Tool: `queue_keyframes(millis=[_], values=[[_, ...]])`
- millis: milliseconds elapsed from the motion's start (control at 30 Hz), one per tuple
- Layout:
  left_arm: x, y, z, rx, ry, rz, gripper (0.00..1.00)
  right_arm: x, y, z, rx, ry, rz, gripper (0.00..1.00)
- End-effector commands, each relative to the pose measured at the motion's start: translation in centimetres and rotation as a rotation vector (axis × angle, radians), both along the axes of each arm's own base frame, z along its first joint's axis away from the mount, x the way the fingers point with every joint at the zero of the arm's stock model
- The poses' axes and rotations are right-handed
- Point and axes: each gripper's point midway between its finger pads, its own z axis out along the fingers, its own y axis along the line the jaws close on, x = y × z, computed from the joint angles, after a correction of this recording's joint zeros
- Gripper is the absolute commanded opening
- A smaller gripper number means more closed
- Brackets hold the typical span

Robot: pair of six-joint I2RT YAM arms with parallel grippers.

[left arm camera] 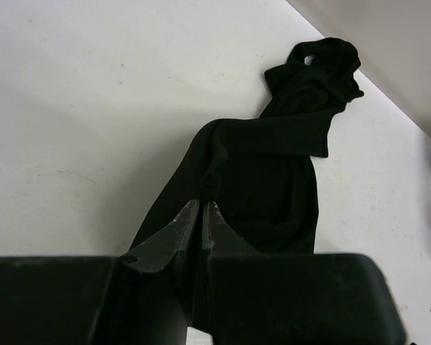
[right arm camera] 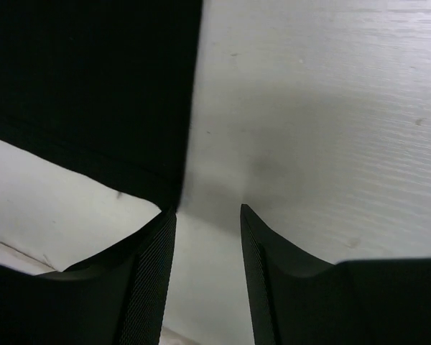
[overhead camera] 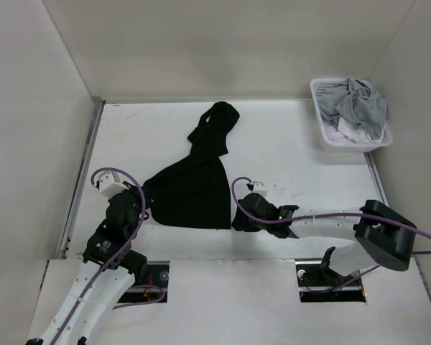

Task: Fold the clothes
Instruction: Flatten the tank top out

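On the table (overhead camera: 294, 158) the clothes (overhead camera: 197, 190) lie mid-table, the near end fanned flat and the far end twisted into a bunch, so I judge folding barely begun. My left gripper (left arm camera: 202, 210) is pinched tight, seemingly on the near-left hem. My right gripper (right arm camera: 207, 210) is partly open and empty, just beside the near-right corner

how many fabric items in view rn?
3: black garment mid-table, bunched toward the far end; light grey garment and white cloth piled in the basket, far right corner. More may be hidden beneath.
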Motion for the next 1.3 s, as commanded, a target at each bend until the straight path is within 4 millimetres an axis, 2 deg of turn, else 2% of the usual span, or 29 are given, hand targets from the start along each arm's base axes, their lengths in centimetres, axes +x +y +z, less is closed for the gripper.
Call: queue_keyframes(millis=[0,133,333,533,700,800,867,900,967,1000,1067,1100,1133,1167,1200,1233,1267], values=[[0.6,-1.1,0.7,-0.025,-0.031,-0.042,0.03,1.2,3.3,2.2,0.149,-0.023,-0.05,0.44],[0.9,-1.7,0.6,-0.036,-0.03,-0.066,0.03,1.2,4.1,1.8,0.162,-0.012,-0.052,0.4],[0.8,-1.6,0.9,-0.036,-0.042,-0.065,0.03,0.6,4.9,1.0,0.167,0.022,-0.036,0.33],[0.8,-1.6,0.9,-0.038,-0.044,-0.066,0.03,0.6,4.6,0.6,0.172,0.038,-0.07,0.26],[0.7,-1.6,1.1,-0.04,-0.052,-0.067,0.03,0.5,4.6,-0.1,0.164,0.049,-0.079,0.1],[0.7,-1.5,1.2,-0.041,-0.058,-0.066,0.03,1.2,4.5,1.2,0.186,-0.001,-0.096,0.03],[0.8,-1.6,1.6,-0.044,-0.066,-0.066,0.03,1.9,4.2,3.5,0.208,-0.076,-0.102,0.0],[0.9,-1.7,2.2,-0.049,-0.079,-0.07,0.03,2.1,3.9,5.3,0.222,-0.132,-0.097,0.0],[1.2,-2.3,4.0,-0.072,-0.121,-0.088,0.02,2.5,2.7,9.5,0.237,-0.239,-0.098,0.0],[1.4,-2.5,5.6,-0.086,-0.156,-0.096,0.02,2.7,1.6,12.2,0.236,-0.296,-0.109,0.0],[1.5,-2.7,9.5,-0.113,-0.239,-0.101,0.01,2.6,-0.9,18.1,0.239,-0.413,-0.134,0.0],[1.4,-2.7,12.0,-0.133,-0.291,-0.103,0.01,2.6,-2.1,20.7,0.24,-0.466,-0.149,0.0],[1.1,-2.7,14.6,-0.155,-0.351,-0.105,0.01,2.5,-3.8,24.3,0.244,-0.536,-0.169,0.0],[0.7,-2.5,17.4,-0.179,-0.413,-0.105,0.01,2.1,-5.7,28.5,0.257,-0.611,-0.195,0.0],[0.2,-2.2,20.1,-0.201,-0.475,-0.102,0.01,1.9,-6.9,31.1,0.262,-0.654,-0.209,0.0],[-0.4,-1.9,22.7,-0.223,-0.533,-0.1,0.01,1.6,-8.7,35.0,0.271,-0.724,-0.233,0.0],[-1.1,-1.6,25.2,-0.246,-0.592,-0.101,0.01,1.3,-9.7,37.4,0.279,-0.764,-0.247,0.0]])
